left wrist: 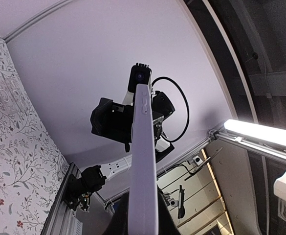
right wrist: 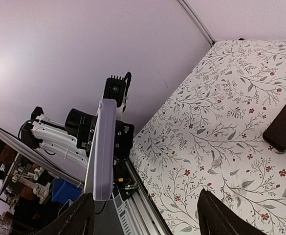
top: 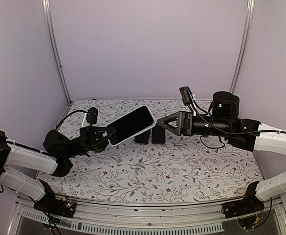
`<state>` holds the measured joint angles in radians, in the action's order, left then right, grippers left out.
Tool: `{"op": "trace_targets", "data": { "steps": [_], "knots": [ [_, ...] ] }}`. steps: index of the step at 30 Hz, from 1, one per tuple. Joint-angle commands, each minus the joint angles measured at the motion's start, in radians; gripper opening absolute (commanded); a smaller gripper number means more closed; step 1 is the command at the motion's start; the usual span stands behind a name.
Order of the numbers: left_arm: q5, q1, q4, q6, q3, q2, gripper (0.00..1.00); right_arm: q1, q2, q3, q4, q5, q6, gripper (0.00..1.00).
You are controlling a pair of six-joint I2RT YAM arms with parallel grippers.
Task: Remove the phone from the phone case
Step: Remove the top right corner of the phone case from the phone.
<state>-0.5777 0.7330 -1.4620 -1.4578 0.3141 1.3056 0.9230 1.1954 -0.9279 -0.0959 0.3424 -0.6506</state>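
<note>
Clear lavender-grey phone case [left wrist: 145, 161], edge-on in wrist views, showed its black phone [top: 131, 125] overhead; left fingers [top: 108, 133] clamped it, right fingers [right wrist: 221, 215] gaped.

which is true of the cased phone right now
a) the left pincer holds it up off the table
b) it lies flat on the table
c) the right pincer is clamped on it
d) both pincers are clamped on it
a: the left pincer is shut on one end of the phone case and holds it raised over the table, while the right pincer stands open at the other end, not clamped on it.
</note>
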Motion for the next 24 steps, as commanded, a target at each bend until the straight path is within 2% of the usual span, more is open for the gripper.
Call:
{"op": "trace_targets", "data": {
  "steps": [1, 8, 24],
  "knots": [
    [-0.025, 0.011, -0.248, 0.025, 0.050, -0.007, 0.00, 0.007, -0.005, 0.023, -0.034, -0.014, -0.013, 0.74],
    [-0.082, 0.017, -0.254, 0.025, 0.089, 0.032, 0.00, 0.007, -0.012, 0.023, -0.023, -0.015, -0.008, 0.74],
    [-0.105, -0.011, -0.237, 0.038, 0.065, 0.043, 0.00, 0.008, -0.054, 0.009, 0.040, -0.057, 0.013, 0.74]
  ]
}}
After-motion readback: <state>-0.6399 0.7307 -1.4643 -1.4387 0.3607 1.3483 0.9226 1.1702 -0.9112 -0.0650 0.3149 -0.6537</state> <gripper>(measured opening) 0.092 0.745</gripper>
